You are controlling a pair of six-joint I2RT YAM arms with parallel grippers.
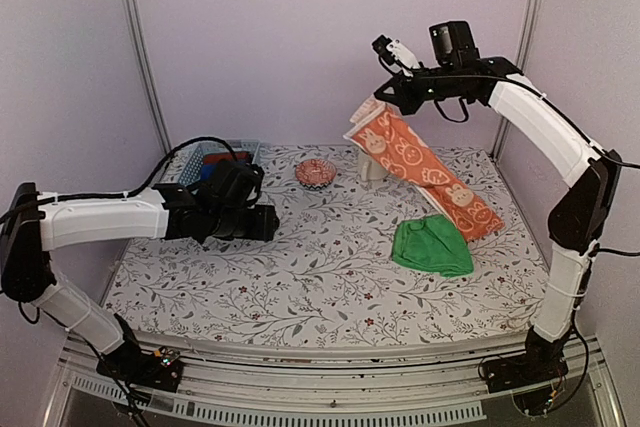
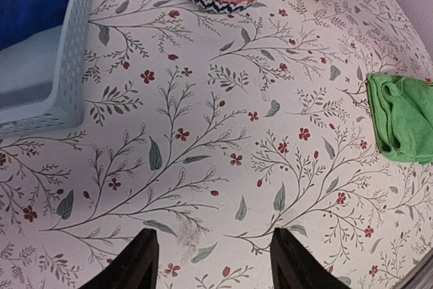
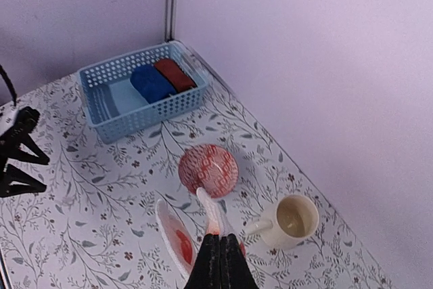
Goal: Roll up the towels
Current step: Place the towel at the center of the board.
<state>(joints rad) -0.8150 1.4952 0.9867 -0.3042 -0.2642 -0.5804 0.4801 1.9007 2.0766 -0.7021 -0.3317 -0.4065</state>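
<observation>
Orange towel (image 1: 425, 172), overhead: it hangs as a slanted strip from one raised corner. Its low end lies on the table (image 1: 300, 267) just beside the green towel (image 1: 432, 245). I judge it's held up so it drapes out straight before being laid flat for rolling.
Right claw (image 1: 376, 102), overhead: pinched shut on that top corner, high above the back of the table.
Left claw (image 1: 262, 222), overhead: low at mid-table, well apart from both towels, holding nothing.
Clutter, overhead: a bowl (image 1: 314, 173) and a mug (image 1: 372, 169) stand under the hanging cloth, the mug partly hidden behind it. A basket (image 1: 180, 167) sits at the back left. I think the towel could drag against the mug if I lower it there.
Left claw (image 2: 216, 265), left wrist view: fingers partly open over bare tabletop, nothing between them.
Green towel (image 2: 402, 120), left wrist view: crumpled at the right edge, unrolled, with open table between it and my claw.
Right claw (image 3: 220, 262), right wrist view: fingers closed together, with the pale edge of the orange towel (image 3: 172, 228) falling away beneath them.
Below, right wrist view: the bowl (image 3: 208, 169) and mug (image 3: 291, 220) sit close under the claw. The basket (image 3: 145, 114) beyond holds a blue roll (image 3: 152, 82) and a dark red roll (image 3: 174, 74), neither mine to touch.
</observation>
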